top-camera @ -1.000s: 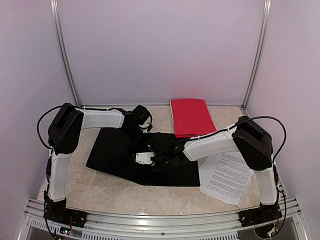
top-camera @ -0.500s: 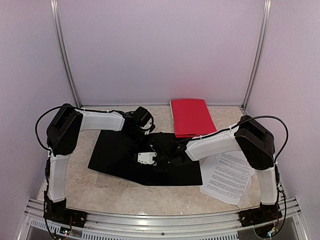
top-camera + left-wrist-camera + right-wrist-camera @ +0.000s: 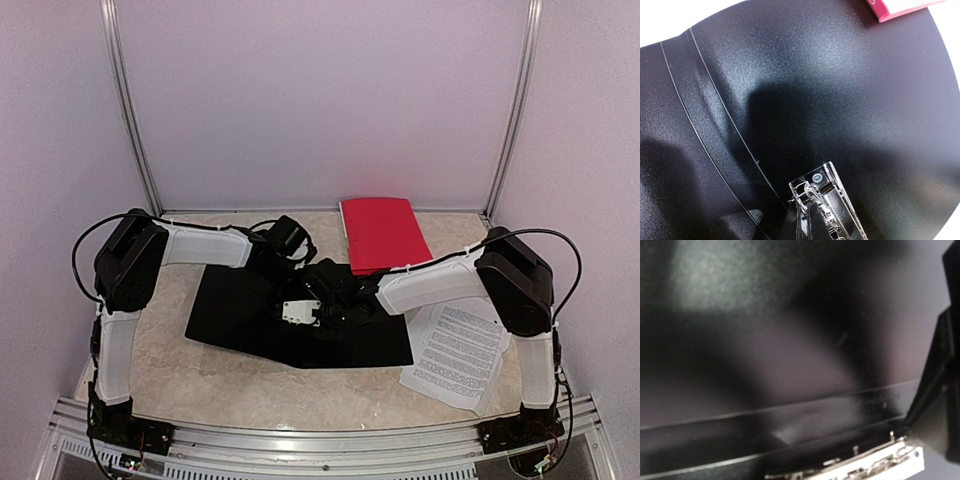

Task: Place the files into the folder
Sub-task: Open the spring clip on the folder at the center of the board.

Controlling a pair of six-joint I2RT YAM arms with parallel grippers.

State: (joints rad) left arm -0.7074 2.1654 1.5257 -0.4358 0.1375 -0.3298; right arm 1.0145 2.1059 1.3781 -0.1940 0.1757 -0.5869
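The black folder (image 3: 240, 310) lies open on the table, and its metal clip (image 3: 299, 312) sits near the spine. Both grippers meet over that clip. My left gripper (image 3: 318, 285) reaches in from the back left. In the left wrist view it is shut (image 3: 809, 204), with its tips against the clip (image 3: 832, 200). My right gripper (image 3: 335, 312) comes in from the right. Its own fingers do not show in the right wrist view, only the clip (image 3: 865, 467), the folder's inside (image 3: 765, 340) and part of the left gripper. The files (image 3: 460, 352), printed white sheets, lie at the front right, partly under the right arm.
A closed red folder (image 3: 382, 233) lies at the back of the table, beside the black one's far edge. Metal frame posts stand at both back corners, and walls close in on the table's sides. The arm bases sit on the rail at the near edge.
Both grippers and the black folder with its clip have shifted a little to the right. The sheets and the red folder have stayed put.
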